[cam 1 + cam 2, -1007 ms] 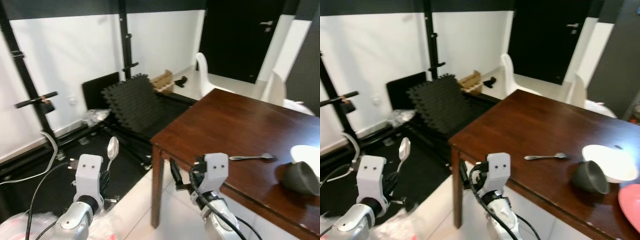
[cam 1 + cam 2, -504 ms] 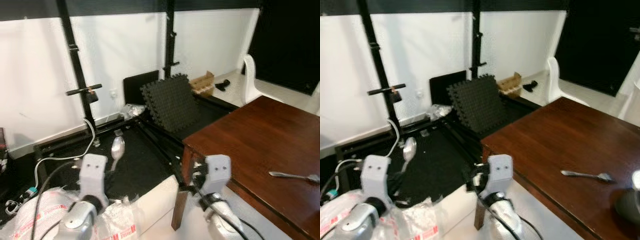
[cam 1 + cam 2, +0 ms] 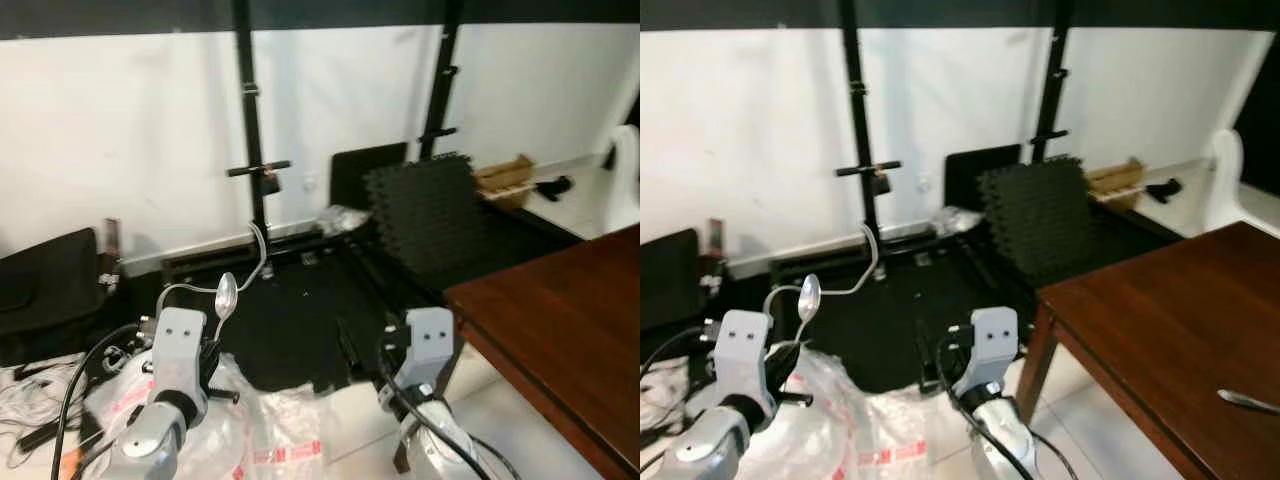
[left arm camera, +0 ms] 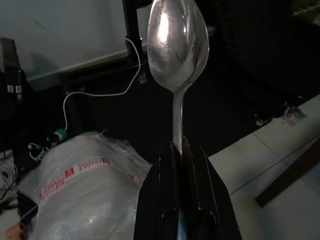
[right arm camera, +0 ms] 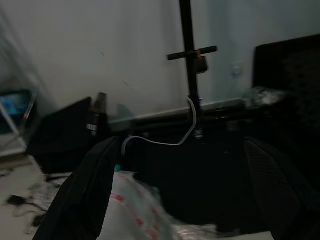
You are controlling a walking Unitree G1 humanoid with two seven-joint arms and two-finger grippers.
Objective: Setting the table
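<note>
**Left gripper carrying spoon, worktop off to right**

Left gripper (image 4: 182,150) clamped on spoon (image 4: 177,35) handle, bowl up, over plastic bags (image 3: 270,440). Right gripper (image 5: 180,190) spread wide, nothing in it. Worktop (image 3: 1160,310) w/ one utensil (image 3: 1248,401) laid; spoon not yet placed, so task prob. early-mid.

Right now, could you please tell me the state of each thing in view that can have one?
Left hand: shut on the spoon's handle.
Spoon: held upright, bowl up, off the table.
Right hand: open, holding nothing.
Wooden table: on the robot's right, one utensil lying flat near its edge.
Plastic bags: crumpled on the floor.
</note>
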